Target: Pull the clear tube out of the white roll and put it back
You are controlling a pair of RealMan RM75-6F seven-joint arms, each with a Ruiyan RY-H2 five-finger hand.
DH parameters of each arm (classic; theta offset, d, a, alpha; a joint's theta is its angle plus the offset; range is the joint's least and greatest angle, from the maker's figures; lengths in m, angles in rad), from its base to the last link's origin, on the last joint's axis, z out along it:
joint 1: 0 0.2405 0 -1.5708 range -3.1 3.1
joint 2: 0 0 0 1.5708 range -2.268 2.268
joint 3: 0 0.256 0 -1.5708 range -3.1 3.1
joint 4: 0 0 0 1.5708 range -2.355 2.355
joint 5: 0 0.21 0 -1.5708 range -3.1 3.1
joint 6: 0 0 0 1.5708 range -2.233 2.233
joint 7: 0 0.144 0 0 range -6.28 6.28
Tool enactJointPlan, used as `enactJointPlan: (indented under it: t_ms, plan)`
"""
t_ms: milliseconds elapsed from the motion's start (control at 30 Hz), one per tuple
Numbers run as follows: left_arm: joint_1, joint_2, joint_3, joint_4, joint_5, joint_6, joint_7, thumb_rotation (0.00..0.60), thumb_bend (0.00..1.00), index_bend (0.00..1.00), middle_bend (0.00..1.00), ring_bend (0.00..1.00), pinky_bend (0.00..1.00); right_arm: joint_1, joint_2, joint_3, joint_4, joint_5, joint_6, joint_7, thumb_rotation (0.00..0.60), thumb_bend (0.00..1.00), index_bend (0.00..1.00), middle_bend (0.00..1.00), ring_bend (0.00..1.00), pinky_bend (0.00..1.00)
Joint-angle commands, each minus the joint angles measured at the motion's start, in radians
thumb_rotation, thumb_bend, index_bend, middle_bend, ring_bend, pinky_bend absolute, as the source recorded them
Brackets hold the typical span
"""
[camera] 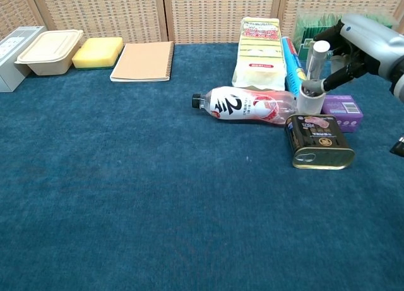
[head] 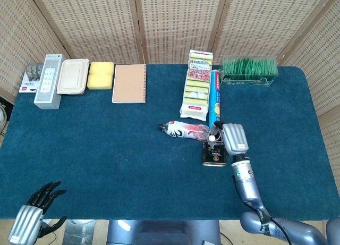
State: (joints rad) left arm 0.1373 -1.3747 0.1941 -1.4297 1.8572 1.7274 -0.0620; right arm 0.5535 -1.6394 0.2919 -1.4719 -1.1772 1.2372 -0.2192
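Observation:
A clear tube (camera: 314,62) with a white cap stands upright with its lower end inside a short white roll (camera: 310,100). The roll sits on the blue table between a lying bottle and a purple box. My right hand (camera: 363,46) is at the tube from the right and pinches it, thumb low near the roll's rim and fingers higher behind the tube. From the head view the right hand (head: 234,138) covers most of the roll, and only the tube's cap (head: 215,132) shows. My left hand (head: 34,208) hangs off the table's near left edge, fingers apart and holding nothing.
A tin can (camera: 319,141) lies just in front of the roll, a purple box (camera: 343,105) to its right, and a plastic bottle (camera: 246,105) to its left. Behind are a sponge pack (camera: 262,51), a blue cylinder (camera: 291,64), a green box (head: 249,69), a notebook (camera: 144,61) and containers (camera: 49,50).

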Motion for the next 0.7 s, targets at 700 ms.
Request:
enactJointPlan:
  t_ms: [700]
  plan:
    - [-0.003, 0.003, 0.0, -0.006, 0.001, -0.006, 0.003, 0.6, 0.18, 0.24, 0.15, 0.12, 0.22, 0.015, -0.005, 0.022, -0.005, -0.021, 0.03, -0.019, 0.6, 0.36, 0.64, 0.75, 0.8, 0.75]
